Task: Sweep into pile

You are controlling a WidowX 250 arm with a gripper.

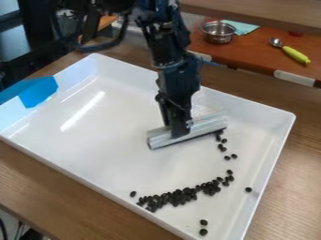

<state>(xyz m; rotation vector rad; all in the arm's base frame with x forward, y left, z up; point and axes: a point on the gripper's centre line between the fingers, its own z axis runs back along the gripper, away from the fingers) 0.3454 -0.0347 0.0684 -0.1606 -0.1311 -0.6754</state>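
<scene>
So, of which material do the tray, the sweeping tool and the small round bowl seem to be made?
Tray: probably plastic, smooth white, with glossy light streaks. Sweeping tool: pale, with lengthwise bands and soft sheen; metal or plastic, I cannot tell. Bowl: likely polished steel, silvery with bright and dark reflections.

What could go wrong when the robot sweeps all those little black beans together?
Some black beans might get left behind: two lie apart from the long heap, near the bottom of the picture. Others sit right by one end of the sweeping bar, so they might slip around it. And one lone bean is close to the right wall of the tray, where sweeping may be tricky.
</scene>
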